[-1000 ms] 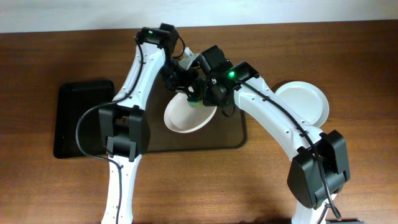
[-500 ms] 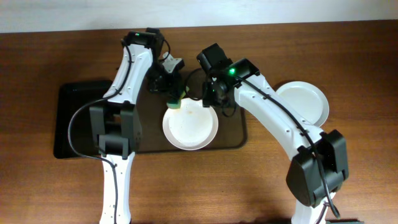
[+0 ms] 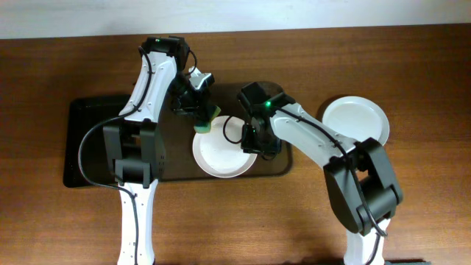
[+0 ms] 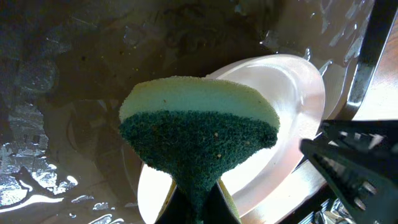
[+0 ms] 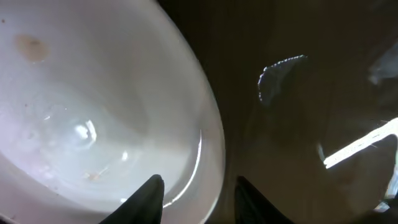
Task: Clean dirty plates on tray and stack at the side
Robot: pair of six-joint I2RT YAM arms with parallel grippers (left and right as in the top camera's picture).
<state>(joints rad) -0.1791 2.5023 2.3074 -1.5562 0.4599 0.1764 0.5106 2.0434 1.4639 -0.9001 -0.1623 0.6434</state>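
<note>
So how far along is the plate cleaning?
Done: one clean-looking side plate on the table, right. In hand: left gripper holds the sponge at the edge of the tray plate; right gripper straddles its rim, jaws apart. Left: a brown spot shows on it; then stacking.

Count as observed.

Plates: two in view, the centre plate (image 3: 223,151) and the right-hand plate (image 3: 356,120). I cannot tell whether the right-hand plate is a single plate or a stack.

Trays: two, one brown-grey tray (image 3: 184,168) and one black tray (image 3: 92,147).

Sponges: one sponge (image 4: 199,124), made of two layers, green and yellow.

Arms: two, my left arm (image 3: 147,96) and my right arm (image 3: 313,136). Each has one pincer, so two in all: my left pincer (image 3: 200,112) and my right pincer (image 5: 199,190).

Brown marks on the centre plate: one brown smear (image 5: 31,45).

Tables: one table (image 3: 412,66).
</note>
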